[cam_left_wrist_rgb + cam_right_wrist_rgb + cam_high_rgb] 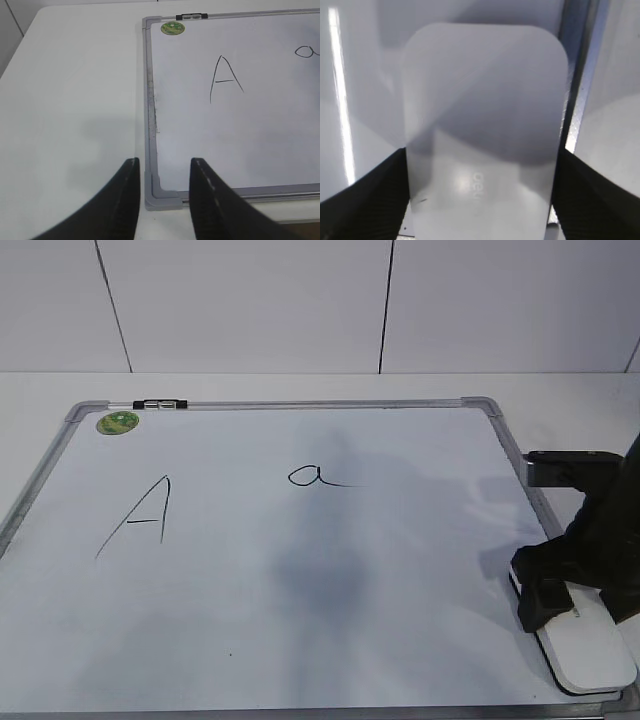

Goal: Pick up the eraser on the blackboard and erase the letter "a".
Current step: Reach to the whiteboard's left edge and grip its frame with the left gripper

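1. Black right gripper (479,200) stood down over the eraser (482,135), one finger on each long side. In the right wrist view both fingers (365,200) appeared flush against the eraser's edges; whether they pressed firmly enough to lift could not be told.
2. White plastic formed the eraser's shell: a rounded oblong with faint grey lettering on top. It lay at the blackboard's (300,640) lower right corner, beside the grey frame, with its near end projecting past the gripper in the exterior view (585,645).
3. Judged handling: rigid, light and smooth-sided. A hard shell would not yield under the pads, so the hold would rest on friction alone, and a glossy surface could slip or pivot during wiping.
4. Judged grasp site: across the short width at mid-length, as the fingers were placed, keeping the block level so its underside would meet the board flat.
5. Left gripper (161,200) hovered spread and empty over the board's near left corner, well apart from the eraser.
6. Target: the letter "a" (318,477), thin black cursive with a trailing tail, lay in the board's upper middle, well apart from the eraser.
7. Capital "A" (140,515), larger and angular, stood to its left, below the green sticker (118,423).
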